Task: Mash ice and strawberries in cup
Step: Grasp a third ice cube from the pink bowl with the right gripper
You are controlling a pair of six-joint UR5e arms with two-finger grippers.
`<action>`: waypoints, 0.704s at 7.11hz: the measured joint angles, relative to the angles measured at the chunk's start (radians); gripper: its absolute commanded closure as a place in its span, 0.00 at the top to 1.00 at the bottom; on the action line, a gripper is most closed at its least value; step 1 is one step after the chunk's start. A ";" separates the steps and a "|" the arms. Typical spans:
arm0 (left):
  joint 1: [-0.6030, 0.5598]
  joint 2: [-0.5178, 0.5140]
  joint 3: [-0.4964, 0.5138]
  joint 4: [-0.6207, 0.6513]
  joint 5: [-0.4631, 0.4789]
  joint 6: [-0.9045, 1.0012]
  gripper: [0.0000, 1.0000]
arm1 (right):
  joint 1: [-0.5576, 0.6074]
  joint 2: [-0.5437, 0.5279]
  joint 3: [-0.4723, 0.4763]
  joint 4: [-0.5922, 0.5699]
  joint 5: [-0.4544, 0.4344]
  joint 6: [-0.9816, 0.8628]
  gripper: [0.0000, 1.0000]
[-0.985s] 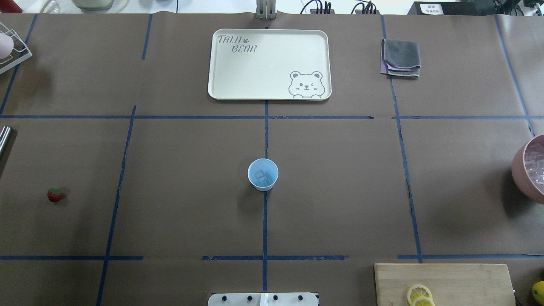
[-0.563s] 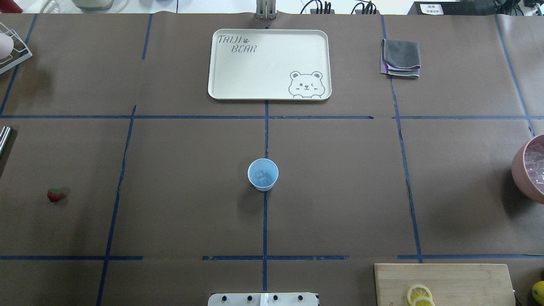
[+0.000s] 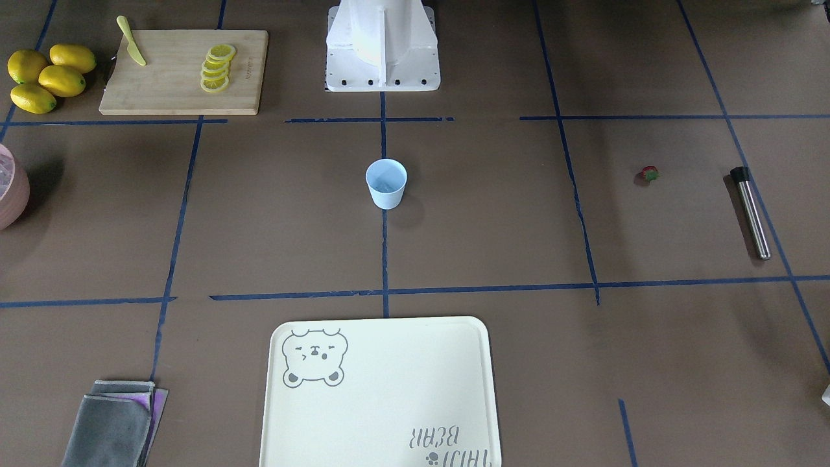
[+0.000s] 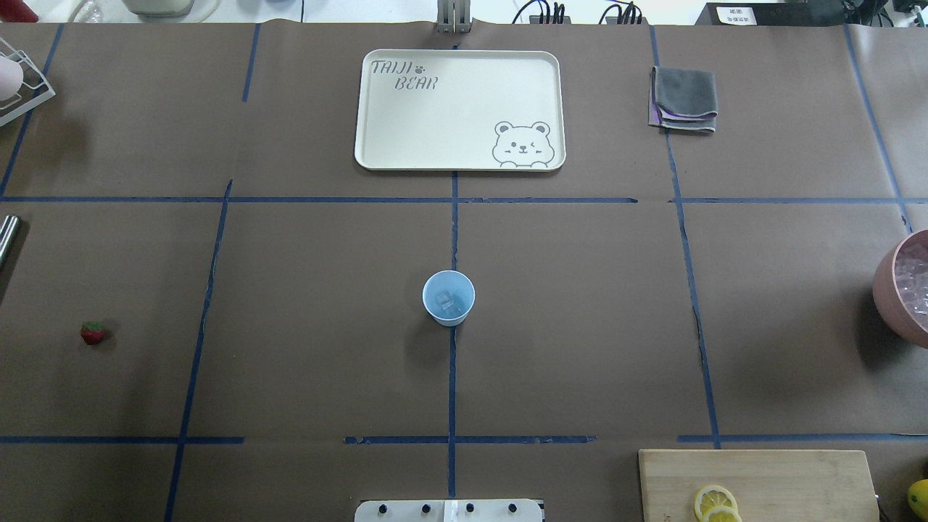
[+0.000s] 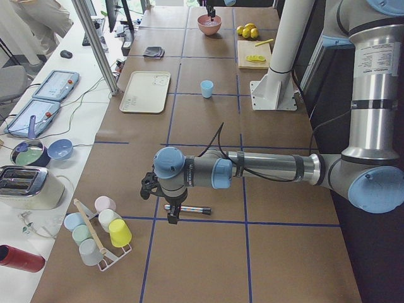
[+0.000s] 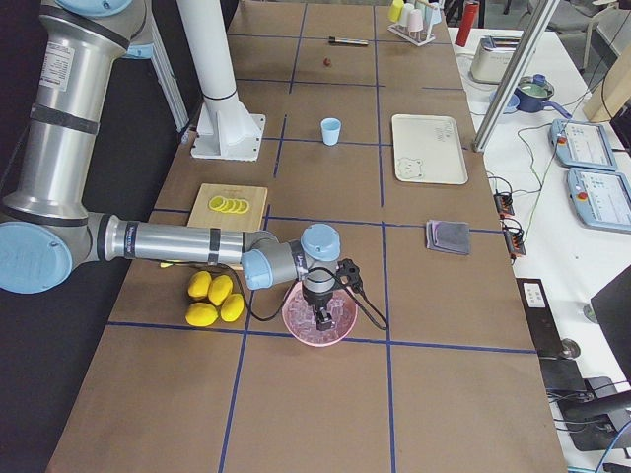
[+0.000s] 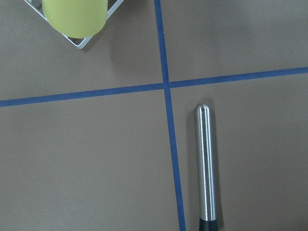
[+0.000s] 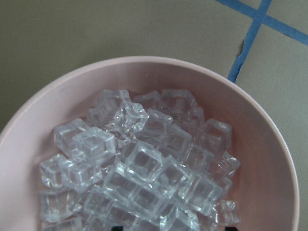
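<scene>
The light blue cup (image 4: 449, 298) stands upright at the table's middle with a few cubes of ice (image 4: 448, 301) in it. More ice (image 8: 144, 168) fills the pink bowl (image 8: 269, 144) at the right edge. The strawberry (image 4: 92, 333) lies alone at the far left. My right gripper (image 8: 173, 228) hangs just over the bowl's ice; two dark tips at the wrist view's bottom edge stand apart. My left gripper (image 5: 172, 218) hovers over a steel rod with a black cap (image 7: 206, 163). Its fingers show in no close view, so I cannot tell their state.
A cream bear tray (image 4: 377, 145) lies beyond the cup and a folded grey cloth (image 4: 684, 98) lies to its right. The wooden board (image 3: 168, 91) bears lemon slices and a yellow knife, with whole lemons (image 3: 45, 78) beside it. A rack of cups (image 5: 95, 230) stands near the left arm.
</scene>
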 measured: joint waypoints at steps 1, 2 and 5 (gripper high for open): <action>0.000 0.000 0.000 0.000 0.000 0.000 1.00 | -0.003 0.001 -0.005 0.000 -0.002 -0.003 0.26; 0.000 0.000 0.000 0.000 0.000 0.000 1.00 | -0.003 0.003 -0.013 -0.001 -0.004 -0.007 0.08; 0.000 -0.001 -0.001 -0.001 0.000 0.000 1.00 | -0.002 0.008 -0.017 -0.001 -0.008 -0.012 0.03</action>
